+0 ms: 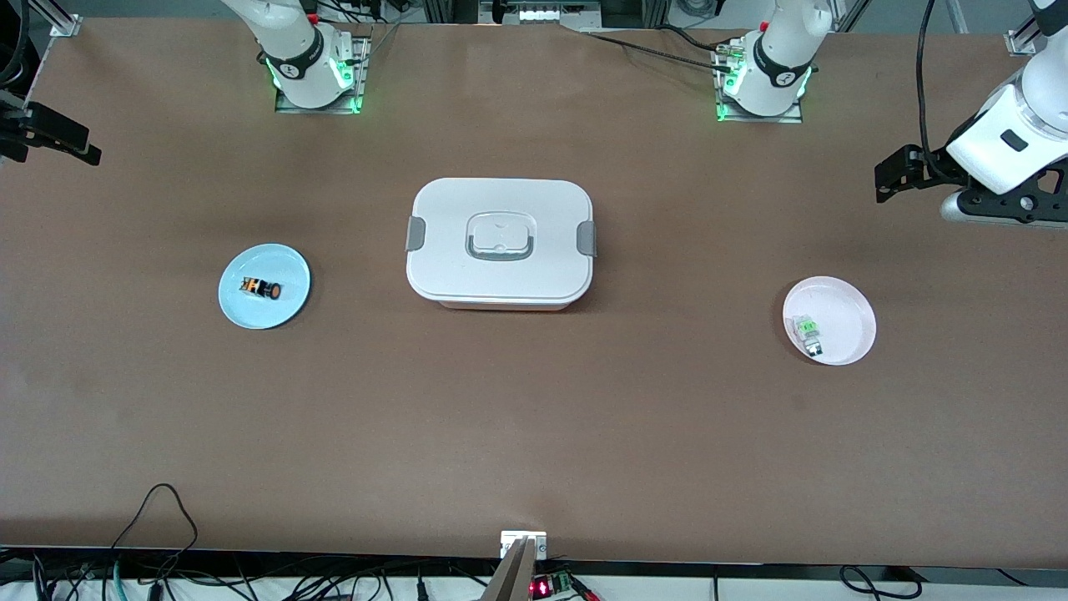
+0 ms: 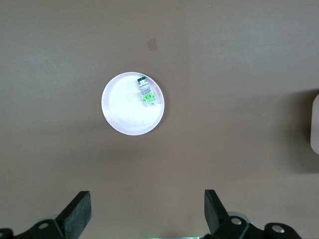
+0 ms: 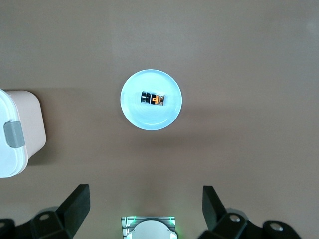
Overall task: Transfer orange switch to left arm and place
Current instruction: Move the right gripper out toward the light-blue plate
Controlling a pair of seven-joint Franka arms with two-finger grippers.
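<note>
The orange switch [image 1: 260,289] is a tiny black part with an orange middle. It lies on a pale blue plate [image 1: 250,314] toward the right arm's end of the table, and shows in the right wrist view [image 3: 153,98] on that plate [image 3: 149,117]. The box [image 1: 501,242], white with grey clasps, stands shut at mid-table, and its corner shows in the right wrist view [image 3: 17,134]. My right gripper [image 1: 79,146] is open and empty, high over the table's edge at its own end [image 3: 145,206]. My left gripper [image 1: 889,177] is open and empty, high over its own end [image 2: 147,209].
A pale grey switch with a green part [image 1: 808,331] lies on a pinkish white plate [image 1: 853,310] toward the left arm's end, also in the left wrist view [image 2: 145,93]. The arm bases [image 1: 313,71] stand along the table's edge farthest from the front camera. Cables hang at the nearest edge.
</note>
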